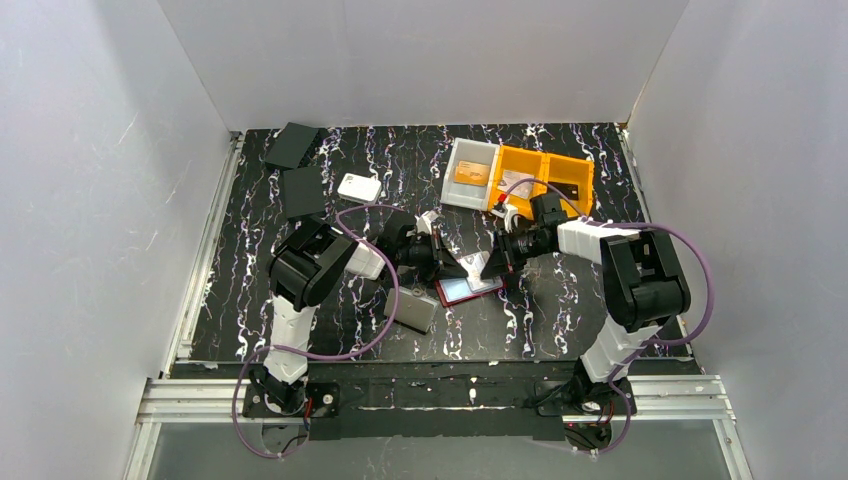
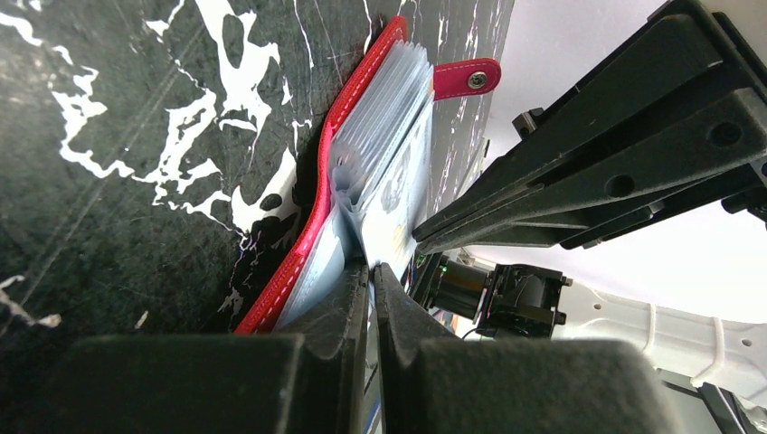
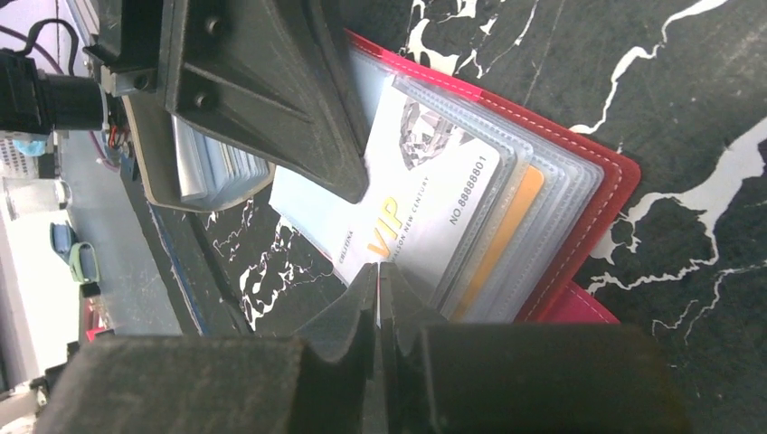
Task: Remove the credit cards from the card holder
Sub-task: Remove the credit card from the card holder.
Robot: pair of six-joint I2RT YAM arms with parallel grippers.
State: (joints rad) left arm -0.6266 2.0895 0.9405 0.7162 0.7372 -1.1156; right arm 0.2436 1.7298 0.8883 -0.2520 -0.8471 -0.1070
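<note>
Card holder: the red leather card holder [image 1: 468, 291] lies open on the black marbled table [image 1: 560, 310], near the middle and between the two grippers. Its clear sleeve pages are fanned out.
Snap tab: the red snap tab [image 2: 466, 80] sticks out past the far edge of the pages in the left wrist view.
Top card: a white VIP card [image 3: 425, 194] with gold lettering and a printed number lies on the uppermost spread page.
Card behind: an orange card [image 3: 511, 226] shows through a sleeve a few pages down.
Right gripper: the right gripper [image 3: 377, 282] has its fingers pressed together, pinching the near edge of the white VIP card.
Left gripper: the left gripper [image 2: 372, 278] is closed to a thin slit on a clear page of the card holder, near the spine. One of its fingers [image 3: 271, 99] lies across the upper part of the white VIP card.
Bins: a pale bin [image 1: 452, 180] and an orange bin [image 1: 530, 158] sit side by side at the back right. The pale bin holds a gold card [image 1: 471, 173], the orange bin a dark card [image 1: 566, 190].
Grey case: a flat grey case [image 1: 412, 311] lies just left of the card holder.
White box: a white rounded box [image 1: 359, 187] sits at the back left, next to two dark flat cases [image 1: 303, 190].
</note>
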